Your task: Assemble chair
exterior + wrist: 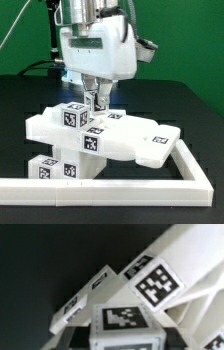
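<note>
L-shaped rail (110, 186) along frame bottom. Behind it, chair (100, 135) sits center-left, posts stacked lower left. Gripper (94, 102) above center, partly closed on a tagged post atop slab. Risk: post tilts or slips if grip's off-center, jamming the joint.

We are seeing the chair (100, 140) crowding the middle of the black bench (25, 95), with the hand (93, 103) standing right over its upper tagged post. The long white rail (120, 185) is blocking the near edge and the exterior view's right side. Open bench is lying at the exterior view's left and behind the chair. In the wrist view, tagged white chair parts (150, 277) are filling most of the frame, leaving dark open room on one side only.
</note>
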Robot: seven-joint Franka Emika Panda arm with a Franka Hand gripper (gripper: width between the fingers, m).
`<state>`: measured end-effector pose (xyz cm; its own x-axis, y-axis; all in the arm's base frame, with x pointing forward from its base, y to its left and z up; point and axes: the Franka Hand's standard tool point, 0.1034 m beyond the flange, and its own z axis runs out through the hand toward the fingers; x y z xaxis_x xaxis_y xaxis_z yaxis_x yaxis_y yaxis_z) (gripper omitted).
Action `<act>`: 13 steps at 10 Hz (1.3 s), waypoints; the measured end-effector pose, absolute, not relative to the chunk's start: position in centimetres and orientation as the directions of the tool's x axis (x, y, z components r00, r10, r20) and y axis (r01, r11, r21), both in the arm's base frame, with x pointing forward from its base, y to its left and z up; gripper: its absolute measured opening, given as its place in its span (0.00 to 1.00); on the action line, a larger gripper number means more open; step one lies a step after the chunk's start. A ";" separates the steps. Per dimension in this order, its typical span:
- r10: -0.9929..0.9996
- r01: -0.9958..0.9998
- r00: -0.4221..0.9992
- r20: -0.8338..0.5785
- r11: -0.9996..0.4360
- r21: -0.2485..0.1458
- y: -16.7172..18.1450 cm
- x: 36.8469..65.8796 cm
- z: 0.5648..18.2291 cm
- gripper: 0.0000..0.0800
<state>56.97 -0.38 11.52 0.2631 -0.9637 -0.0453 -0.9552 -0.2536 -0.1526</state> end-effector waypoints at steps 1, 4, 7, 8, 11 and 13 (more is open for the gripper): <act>-0.962 -0.954 0.268 -0.044 -0.259 -0.153 -0.4 57.0 11.5 0.36; -0.913 -0.906 0.408 -0.031 -0.401 -0.134 -0.1 56.8 11.4 0.65; -0.625 -0.621 0.781 -0.012 -0.775 -0.117 -0.3 56.8 11.8 0.80; -0.503 -0.501 0.864 -0.007 -0.859 -0.101 -0.3 56.7 11.6 0.80; -0.282 -0.278 0.959 0.036 -0.957 -0.079 -0.7 56.8 11.3 0.81; -0.313 -0.309 0.949 0.034 -0.948 -0.079 -0.7 56.8 11.3 0.78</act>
